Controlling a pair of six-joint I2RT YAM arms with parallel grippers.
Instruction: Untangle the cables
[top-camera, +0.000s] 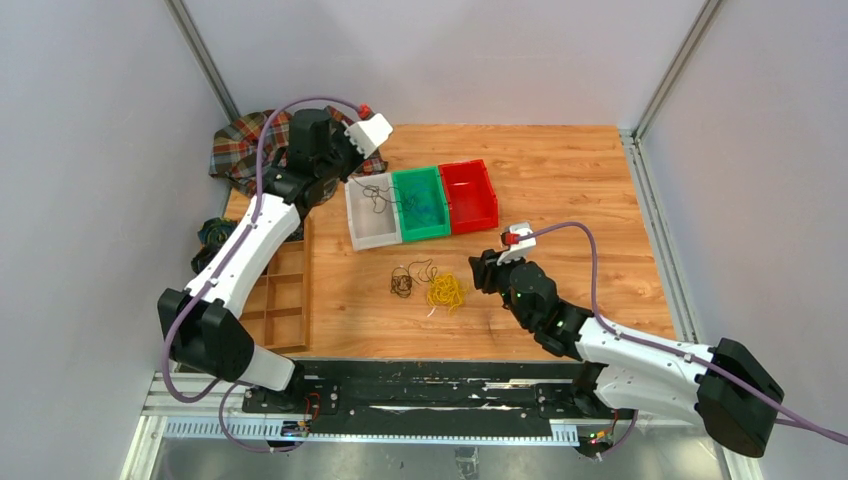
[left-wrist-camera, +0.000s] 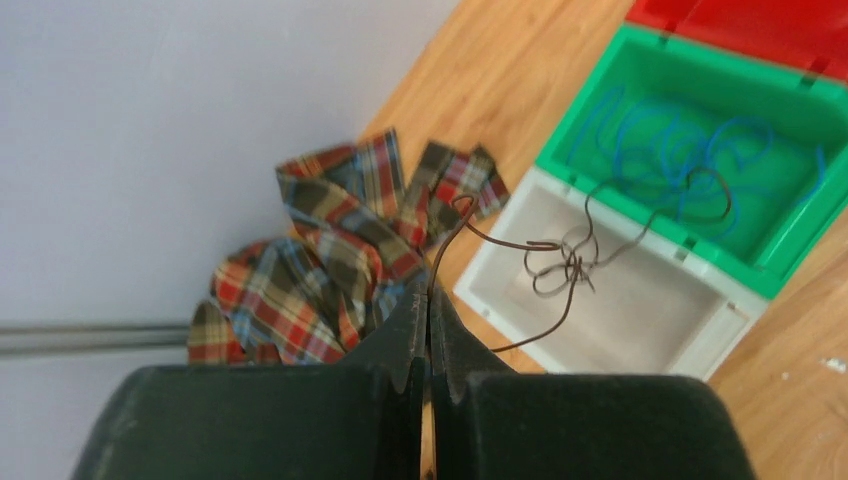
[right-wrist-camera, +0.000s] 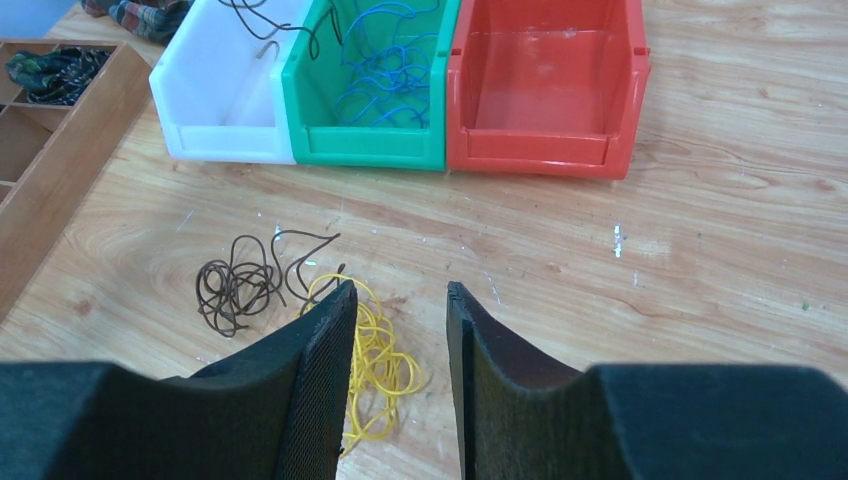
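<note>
Bins: left bin (top-camera: 375, 240), middle bin (top-camera: 425, 233) and right bin (top-camera: 468, 195) sit touching in a row, at 12 o'clock on the tabletop (top-camera: 570, 190).
Middle bin: coiled strands (top-camera: 428, 203) lie inside.
Left pincer (left-wrist-camera: 430, 290): nips the held strand (left-wrist-camera: 560, 262), which hangs over the left bin.
Centre: loose tangle (top-camera: 402, 280) lies at 9 o'clock of loose bunch (top-camera: 446, 291).
Right pincer (right-wrist-camera: 400, 295): at 3 o'clock, just beside the loose bunch.
Divided tray (top-camera: 285, 300): at 9 o'clock.
Cloth (top-camera: 240, 150): at 11 o'clock.

Cables (top-camera: 446, 291) wiry; red bin (right-wrist-camera: 540, 150) glossy plastic; table (right-wrist-camera: 720, 250) wood.
</note>
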